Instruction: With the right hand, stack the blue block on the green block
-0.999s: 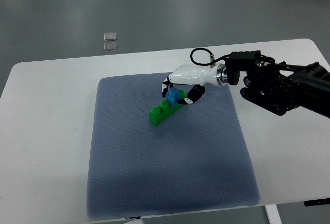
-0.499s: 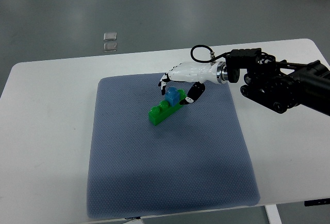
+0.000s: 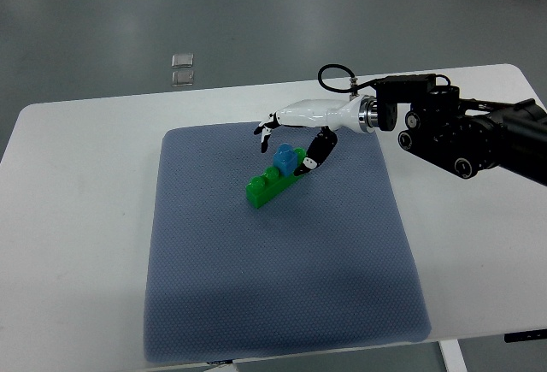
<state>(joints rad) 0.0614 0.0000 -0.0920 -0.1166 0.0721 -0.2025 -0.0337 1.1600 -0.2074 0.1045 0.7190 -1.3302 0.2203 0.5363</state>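
Note:
A long green block (image 3: 270,184) lies slanted on the blue-grey mat (image 3: 273,295). A small blue block (image 3: 285,158) sits on top of its right end. My right hand (image 3: 286,137) hovers just above and behind the blue block, its white fingers (image 3: 267,125) spread and holding nothing. Its thumb hangs down to the right of the blue block, close to it. The right arm (image 3: 461,128) reaches in from the right edge. The left arm is out of view.
The mat covers the middle of a white table (image 3: 77,218). Two small clear squares (image 3: 182,68) lie on the grey floor beyond the table's far edge.
My right hand has let go of the blue block, spread its fingers and lifted slightly up and back. The blue block stays on the green block.

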